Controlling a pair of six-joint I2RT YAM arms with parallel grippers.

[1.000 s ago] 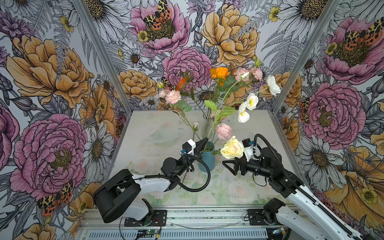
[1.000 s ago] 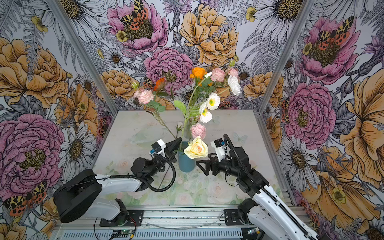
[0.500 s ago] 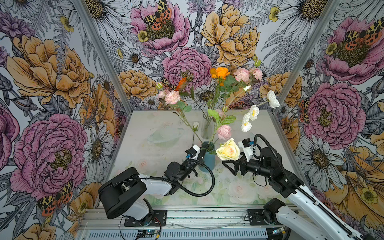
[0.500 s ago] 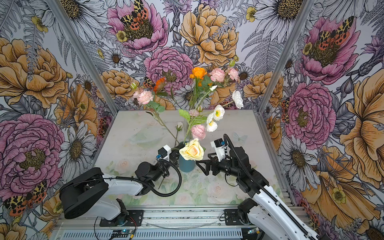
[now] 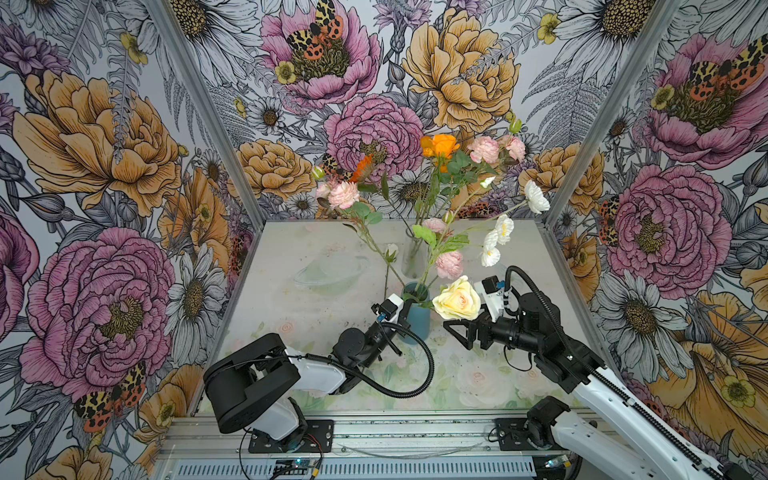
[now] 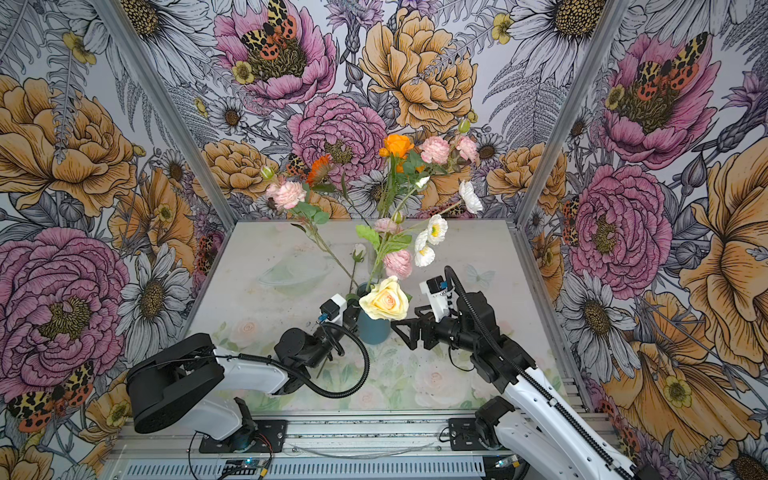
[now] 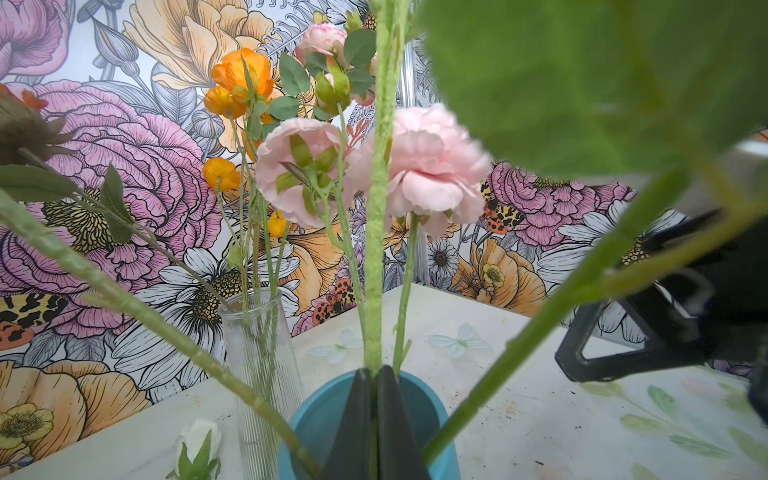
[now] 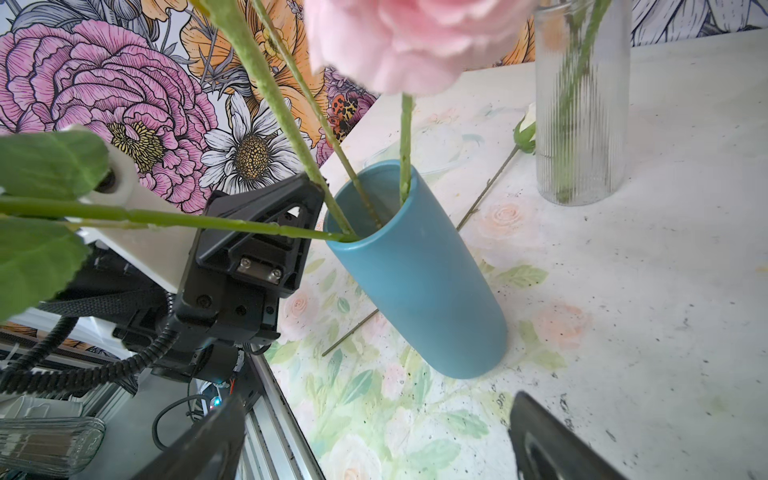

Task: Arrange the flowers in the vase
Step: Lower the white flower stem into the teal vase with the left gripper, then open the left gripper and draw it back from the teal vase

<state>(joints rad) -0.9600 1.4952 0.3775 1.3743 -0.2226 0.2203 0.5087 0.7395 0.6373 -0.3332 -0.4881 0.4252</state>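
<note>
In both top views, shows the left claw (image 5: 405, 305) pressed together at the blue vase's (image 5: 417, 328) near-left rim. Shows the right claw (image 5: 457, 326) spread wide and empty just right of it, beside the cream rose (image 5: 456, 300). Finds the flowers (image 5: 449, 264) standing in that vase, mid-table (image 5: 291, 299), with open room to the left. From the left wrist, sees closed fingertips (image 7: 353, 415) touching a fuzzy stem (image 7: 375, 249); cannot tell whether pinched. From the right wrist, sees spread fingers (image 8: 548, 444) clear of the vase.
</note>
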